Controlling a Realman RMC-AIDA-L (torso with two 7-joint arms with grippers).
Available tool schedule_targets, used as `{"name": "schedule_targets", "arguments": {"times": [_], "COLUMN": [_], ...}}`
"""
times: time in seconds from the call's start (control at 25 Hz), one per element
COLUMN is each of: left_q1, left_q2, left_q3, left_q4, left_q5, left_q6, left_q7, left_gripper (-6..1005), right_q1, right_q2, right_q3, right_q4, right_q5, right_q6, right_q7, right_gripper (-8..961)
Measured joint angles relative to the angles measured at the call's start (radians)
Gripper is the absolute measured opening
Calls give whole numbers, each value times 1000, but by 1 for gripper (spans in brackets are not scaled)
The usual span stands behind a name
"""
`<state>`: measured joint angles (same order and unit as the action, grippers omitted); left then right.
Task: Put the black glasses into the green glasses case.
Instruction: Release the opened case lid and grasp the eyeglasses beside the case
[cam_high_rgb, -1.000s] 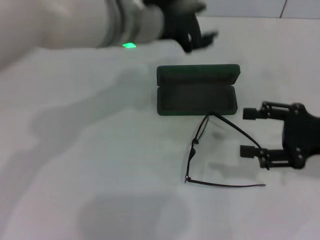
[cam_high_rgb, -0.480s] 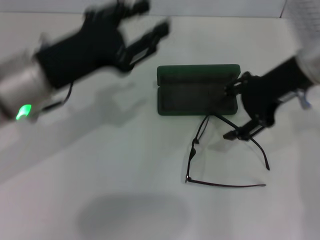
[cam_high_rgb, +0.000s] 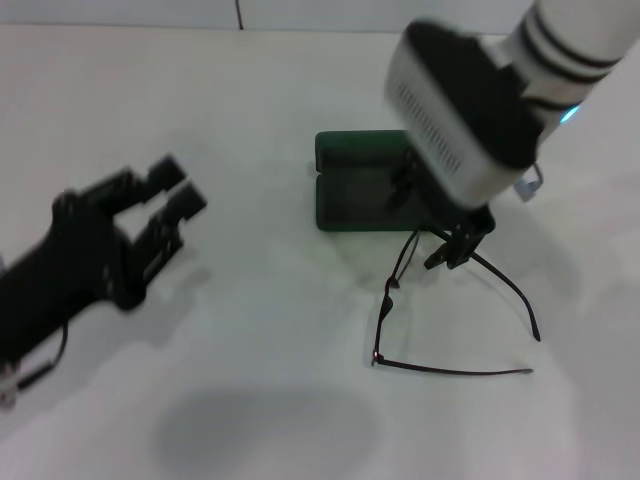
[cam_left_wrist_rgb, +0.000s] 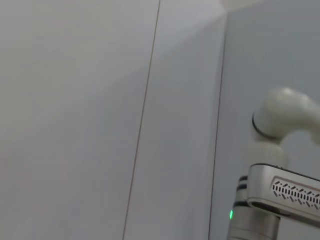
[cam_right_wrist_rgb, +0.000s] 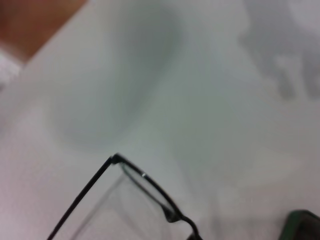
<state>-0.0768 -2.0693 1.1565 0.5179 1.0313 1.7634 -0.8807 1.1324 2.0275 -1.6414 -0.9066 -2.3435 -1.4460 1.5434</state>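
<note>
The black glasses (cam_high_rgb: 384, 298) lie unfolded on the white table, lenses toward the left and both arms pointing right; the right wrist view shows part of their frame (cam_right_wrist_rgb: 145, 181). Just behind them lies the green glasses case (cam_high_rgb: 352, 192), open, with its right half hidden under my right arm. My right gripper (cam_high_rgb: 455, 243) hangs low at the glasses' far corner, where the far arm meets the frame, and the wrist hides most of it. My left gripper (cam_high_rgb: 178, 187) is open and empty at the left, well away from both.
The white table (cam_high_rgb: 260, 400) stretches bare to the front and left. A corner of the case (cam_right_wrist_rgb: 303, 221) shows in the right wrist view. The left wrist view shows only a pale wall and a white arm segment (cam_left_wrist_rgb: 280, 185).
My left arm swung from the far side to the left front. My right arm came in over the case and lowered its gripper to the glasses' far corner. The far arm's tip stayed where it was.
</note>
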Motion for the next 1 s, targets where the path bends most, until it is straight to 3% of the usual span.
{"name": "schedule_targets", "arguments": {"times": [0.12,0.24,0.36,1.0], "left_q1": [8,14,17,12], "left_q2": [4,4,-1,-12], "left_q3": [-3,-1,2,-5], "left_q4": [-95,-202,-258,-275], "left_q5": [17,48,57,41], "left_q6": [20,22,24,24], "left_q7": [74,151,211,228], "left_gripper": [337,260,244,211], "right_q1": [22,39,45,79], "right_q2": [0,0,0,0], "right_q3": [-150,-243,-293,-544], "right_q4": [-12,-15,-29,-78], "right_q5": [0,27,40,112], "right_q6": [64,107,133,143], "right_q7": [37,47,51,128], "right_gripper": [757,756,756,680]}}
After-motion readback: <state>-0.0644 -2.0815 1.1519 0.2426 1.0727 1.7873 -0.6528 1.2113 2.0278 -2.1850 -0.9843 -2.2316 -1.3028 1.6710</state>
